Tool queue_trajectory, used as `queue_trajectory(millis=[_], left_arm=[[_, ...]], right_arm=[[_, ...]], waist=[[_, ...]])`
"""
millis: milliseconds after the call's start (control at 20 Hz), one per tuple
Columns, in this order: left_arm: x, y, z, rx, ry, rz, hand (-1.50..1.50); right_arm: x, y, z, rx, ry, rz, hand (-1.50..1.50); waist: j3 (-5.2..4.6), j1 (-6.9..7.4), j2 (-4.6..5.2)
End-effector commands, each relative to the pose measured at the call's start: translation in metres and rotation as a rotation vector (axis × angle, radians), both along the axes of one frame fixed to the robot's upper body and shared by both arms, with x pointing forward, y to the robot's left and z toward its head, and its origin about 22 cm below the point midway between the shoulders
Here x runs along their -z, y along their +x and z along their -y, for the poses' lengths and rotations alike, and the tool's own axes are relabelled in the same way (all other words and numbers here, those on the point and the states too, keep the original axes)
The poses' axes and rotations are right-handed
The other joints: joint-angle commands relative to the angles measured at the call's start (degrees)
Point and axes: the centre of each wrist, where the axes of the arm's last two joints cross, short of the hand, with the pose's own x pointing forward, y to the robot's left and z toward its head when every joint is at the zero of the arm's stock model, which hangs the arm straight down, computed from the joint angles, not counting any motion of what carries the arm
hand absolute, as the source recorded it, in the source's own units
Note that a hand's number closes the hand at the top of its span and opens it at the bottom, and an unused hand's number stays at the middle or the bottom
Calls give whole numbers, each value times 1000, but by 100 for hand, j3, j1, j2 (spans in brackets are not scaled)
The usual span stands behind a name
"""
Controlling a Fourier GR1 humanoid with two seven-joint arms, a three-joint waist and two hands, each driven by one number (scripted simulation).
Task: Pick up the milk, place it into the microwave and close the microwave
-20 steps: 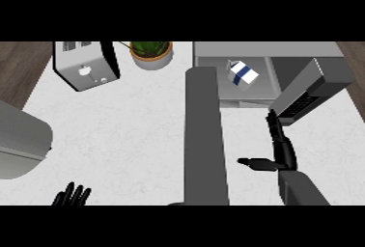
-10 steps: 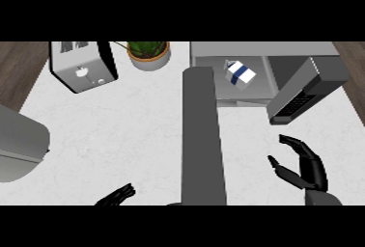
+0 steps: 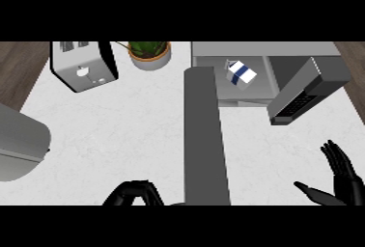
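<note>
the milk (image 3: 242, 73) sits inside the microwave (image 3: 265, 49), toward the left of its cavity and tilted a little rather than square to the walls. the microwave door (image 3: 306, 94) stands open, swung out on the left and pointing straight toward the front of the counter (image 3: 128, 130). so the placing looks done, and what is left, as i judge it, is shutting the door.

the right hand (image 3: 341, 181) is low at the right edge of the view, well apart from the door, with its fingers straight and slightly spread and the thumb held out to the left. it holds nothing. the left hand (image 3: 132, 194) shows at the bottom edge with its fingers curled downward, also holding nothing, and close to the near end of the open door.

the risks from here are mostly about the door. the left hand sits on the outer side of the door, so a push from there must sweep it rightward; if the fingers meet the door near its hinge, or slide along its face, it may only swing partway and stay ajar. the tilted milk could also be a problem if it lies close enough to the opening to catch the closing door, though i cannot tell how deep it sits. a toaster (image 3: 84, 67) and a potted plant (image 3: 149, 52) stand at the back left, clear of all this.
</note>
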Motion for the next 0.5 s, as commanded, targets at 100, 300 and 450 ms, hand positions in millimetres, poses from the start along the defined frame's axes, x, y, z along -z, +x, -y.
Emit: queue_trajectory(millis=[100,300,450], left_arm=[[-3,32,30,-82,65,38,150],[3,58,49,88,161,25,150],[13,48,64,246,281,-75,150]], right_arm=[[-6,-19,28,14,50,73,-150],[-11,-34,45,-15,51,62,-150],[-19,-29,50,-22,40,69,-150]], waist=[[4,28,10],[6,-33,17],[11,-73,14]])
